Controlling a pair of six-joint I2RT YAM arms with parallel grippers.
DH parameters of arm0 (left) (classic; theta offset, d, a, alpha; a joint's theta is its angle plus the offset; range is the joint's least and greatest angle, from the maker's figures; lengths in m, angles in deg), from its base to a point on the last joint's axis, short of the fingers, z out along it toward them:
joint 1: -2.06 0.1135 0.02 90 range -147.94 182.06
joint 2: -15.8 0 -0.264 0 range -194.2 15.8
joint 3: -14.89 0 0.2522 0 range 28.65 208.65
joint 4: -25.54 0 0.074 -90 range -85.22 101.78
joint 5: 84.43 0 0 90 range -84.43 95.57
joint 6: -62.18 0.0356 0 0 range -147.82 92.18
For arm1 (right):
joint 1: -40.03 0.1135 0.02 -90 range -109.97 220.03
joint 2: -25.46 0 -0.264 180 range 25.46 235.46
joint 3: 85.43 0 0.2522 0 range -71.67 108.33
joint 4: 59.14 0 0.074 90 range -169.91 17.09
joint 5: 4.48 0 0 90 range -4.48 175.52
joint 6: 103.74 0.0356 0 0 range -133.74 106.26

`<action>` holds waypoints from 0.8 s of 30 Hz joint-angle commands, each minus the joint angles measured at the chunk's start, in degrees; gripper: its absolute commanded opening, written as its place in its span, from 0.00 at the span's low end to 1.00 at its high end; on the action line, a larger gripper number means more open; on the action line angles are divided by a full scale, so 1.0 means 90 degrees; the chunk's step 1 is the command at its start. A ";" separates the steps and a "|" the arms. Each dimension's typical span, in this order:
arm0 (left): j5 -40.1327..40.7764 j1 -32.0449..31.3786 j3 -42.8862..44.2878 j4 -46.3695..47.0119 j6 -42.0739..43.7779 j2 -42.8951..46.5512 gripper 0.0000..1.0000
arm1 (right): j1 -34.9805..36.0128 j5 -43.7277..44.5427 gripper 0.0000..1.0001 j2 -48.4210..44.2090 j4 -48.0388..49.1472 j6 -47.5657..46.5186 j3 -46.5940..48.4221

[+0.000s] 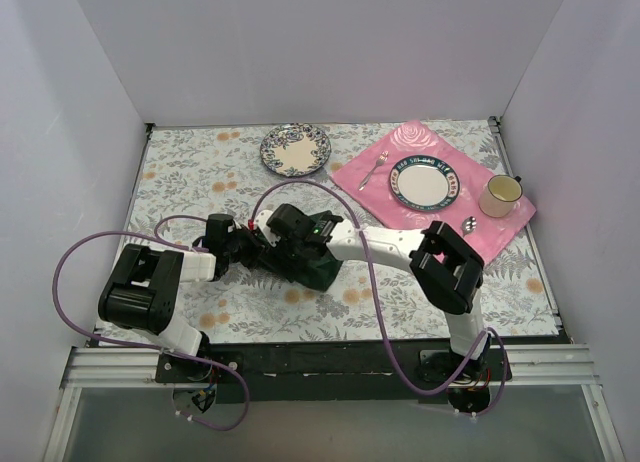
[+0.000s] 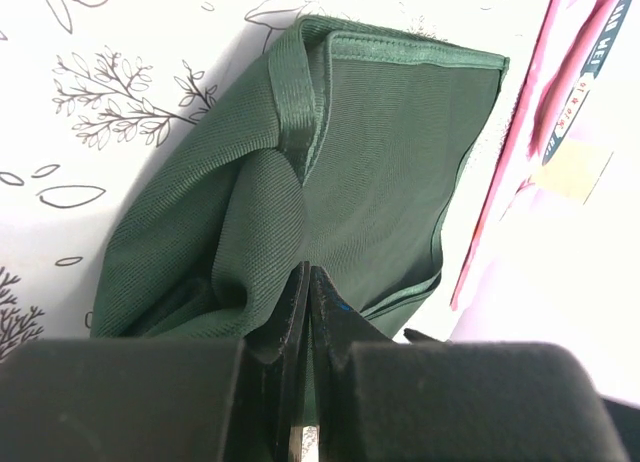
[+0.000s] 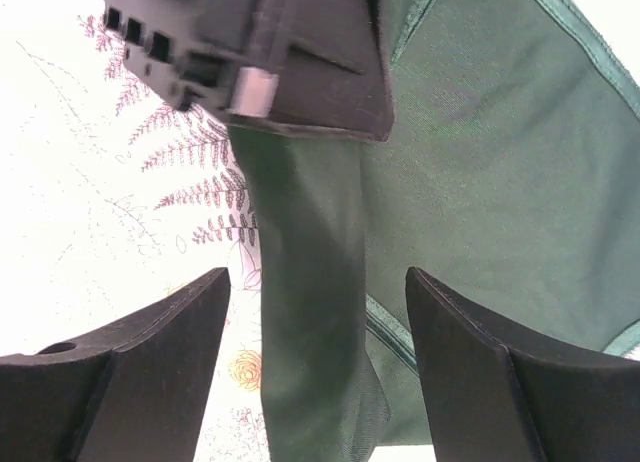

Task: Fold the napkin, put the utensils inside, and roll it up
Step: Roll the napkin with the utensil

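The dark green napkin [image 1: 322, 274] lies bunched on the flowered table between the two arms. My left gripper [image 1: 252, 248] is shut on a gathered fold of the napkin [image 2: 390, 162], its fingertips [image 2: 298, 282] pinching the cloth and lifting it. My right gripper [image 3: 318, 274] stands open, one finger [image 3: 170, 342] on each side of a hanging strip of the napkin [image 3: 300, 282], apart from the cloth. The left gripper's body [image 3: 250, 42] shows just above that strip. The utensils are in view.
A blue patterned plate [image 1: 295, 149] sits at the back centre. At the back right a pink rose placemat [image 1: 365, 187] carries a plate [image 1: 425, 185], a yellow mug [image 1: 500, 195], a silver fork [image 1: 378, 167] and a silver spoon [image 1: 470, 224]. White walls enclose the table.
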 commanded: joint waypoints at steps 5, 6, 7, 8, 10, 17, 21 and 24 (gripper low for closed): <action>0.0339 0.0033 -0.0132 -0.1065 0.0103 -0.0051 0.00 | 0.0320 0.0932 0.78 0.0428 0.0507 -0.0161 0.0290; 0.0339 0.0033 -0.0133 -0.1075 0.0093 -0.0051 0.00 | 0.0398 0.1097 0.77 0.0496 0.0527 -0.0132 0.0270; 0.0329 0.0033 -0.0123 -0.1094 0.0093 -0.0061 0.00 | 0.0437 0.1128 0.77 0.0507 0.0605 -0.0132 0.0193; 0.0339 0.0033 -0.0113 -0.1124 0.0083 -0.0051 0.00 | 0.0476 0.1128 0.76 0.0507 0.0712 -0.0122 0.0134; 0.0339 0.0033 -0.0113 -0.1124 0.0074 -0.0042 0.00 | 0.0574 0.1274 0.74 0.0516 0.0947 -0.0063 -0.0052; 0.0407 0.0033 -0.0123 -0.1192 0.0054 0.0046 0.00 | 0.0682 0.1978 0.38 0.0517 0.1220 0.0277 -0.0501; 0.0465 0.0033 -0.0006 -0.1309 0.0122 0.0280 0.00 | 0.0682 0.2036 0.17 0.0264 0.1718 0.0474 -0.1193; 0.0690 0.0043 0.0257 -0.1699 0.0395 0.0640 0.00 | 0.0672 0.1804 0.06 0.0039 0.2293 0.0649 -0.1867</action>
